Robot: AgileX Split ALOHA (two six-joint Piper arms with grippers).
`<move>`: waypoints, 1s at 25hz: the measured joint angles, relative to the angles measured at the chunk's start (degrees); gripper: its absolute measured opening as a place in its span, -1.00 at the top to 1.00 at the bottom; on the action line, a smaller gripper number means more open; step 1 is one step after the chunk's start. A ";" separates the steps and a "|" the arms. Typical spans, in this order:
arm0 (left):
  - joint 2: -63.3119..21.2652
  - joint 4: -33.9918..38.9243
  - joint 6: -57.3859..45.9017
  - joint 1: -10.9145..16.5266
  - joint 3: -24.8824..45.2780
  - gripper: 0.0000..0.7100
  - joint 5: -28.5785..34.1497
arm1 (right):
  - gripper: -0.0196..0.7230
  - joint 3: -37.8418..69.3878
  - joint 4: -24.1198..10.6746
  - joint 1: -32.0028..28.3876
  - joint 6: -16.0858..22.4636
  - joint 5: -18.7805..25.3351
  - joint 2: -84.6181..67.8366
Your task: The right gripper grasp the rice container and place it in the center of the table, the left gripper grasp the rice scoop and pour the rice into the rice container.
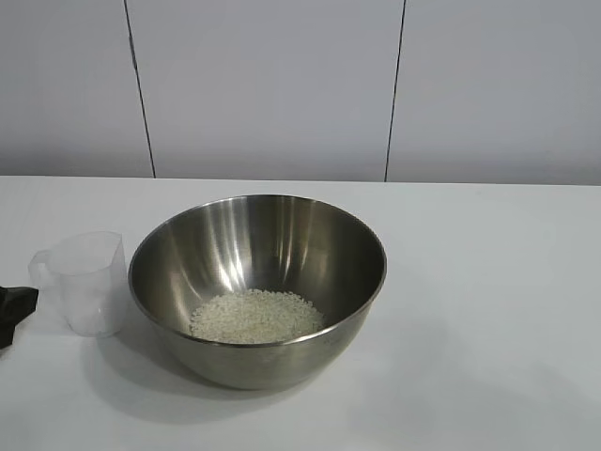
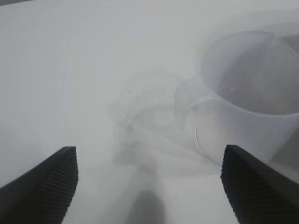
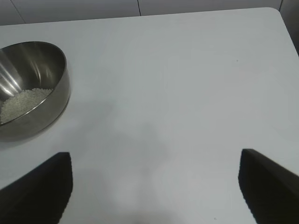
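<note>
The steel rice container [image 1: 257, 287] stands at the middle of the white table [image 1: 488, 310] with a heap of rice [image 1: 255, 317] in its bottom. It also shows in the right wrist view [image 3: 32, 88]. The clear rice scoop [image 1: 84, 282] stands upright and empty just left of the bowl, its handle toward the left. My left gripper [image 2: 149, 182] is open and empty, drawn back a little from the scoop [image 2: 247, 102]; its fingertip [image 1: 14, 310] shows at the left edge of the exterior view. My right gripper [image 3: 154, 182] is open and empty over bare table, well away from the bowl.
A grey panelled wall [image 1: 272, 85] rises behind the table's far edge. The table's corner [image 3: 275, 14] shows in the right wrist view.
</note>
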 joint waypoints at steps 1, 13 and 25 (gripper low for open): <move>-0.95 0.00 0.00 0.00 0.06 -0.71 0.00 | -0.83 0.00 0.00 0.00 0.00 0.00 0.00; -15.07 -3.19 -1.60 0.00 -4.75 -0.71 13.32 | -0.83 0.00 0.00 0.00 0.00 0.00 0.00; -25.08 -3.03 0.54 9.91 -49.29 -0.71 87.22 | -0.83 0.00 0.00 0.00 0.00 0.00 0.00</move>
